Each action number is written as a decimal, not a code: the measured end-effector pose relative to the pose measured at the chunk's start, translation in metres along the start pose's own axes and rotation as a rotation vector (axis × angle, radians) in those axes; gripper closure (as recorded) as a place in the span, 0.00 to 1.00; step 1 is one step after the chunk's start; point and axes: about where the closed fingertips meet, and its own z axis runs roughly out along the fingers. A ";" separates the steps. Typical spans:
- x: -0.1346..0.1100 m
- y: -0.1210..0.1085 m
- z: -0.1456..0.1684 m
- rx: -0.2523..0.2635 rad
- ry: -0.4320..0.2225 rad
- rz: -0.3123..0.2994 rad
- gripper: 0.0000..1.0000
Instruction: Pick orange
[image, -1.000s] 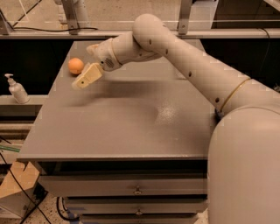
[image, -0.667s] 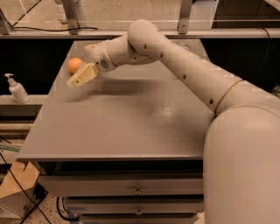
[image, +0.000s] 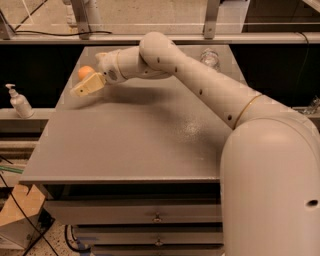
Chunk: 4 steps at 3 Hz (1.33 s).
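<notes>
The orange (image: 84, 71) is a small bright round fruit near the far left corner of the grey table (image: 135, 140). My gripper (image: 87, 85) reaches across from the right at the end of the long white arm. It sits just in front of and slightly below the orange and covers the fruit's lower right part. I cannot tell whether it touches the orange.
A clear jar (image: 210, 58) stands at the table's far right, partly behind my arm. A white pump bottle (image: 19, 101) stands on a lower ledge to the left. Drawers (image: 155, 217) lie under the table front. A cardboard box (image: 20, 212) is on the floor at lower left.
My gripper has moved left and a little toward the orange, and it now overlaps the fruit's lower edge. The orange has not moved.
</notes>
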 end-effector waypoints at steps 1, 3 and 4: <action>0.004 -0.006 0.014 0.001 -0.009 0.027 0.16; 0.008 -0.012 0.021 0.011 -0.027 0.052 0.62; -0.002 -0.011 0.002 0.021 -0.069 0.038 0.86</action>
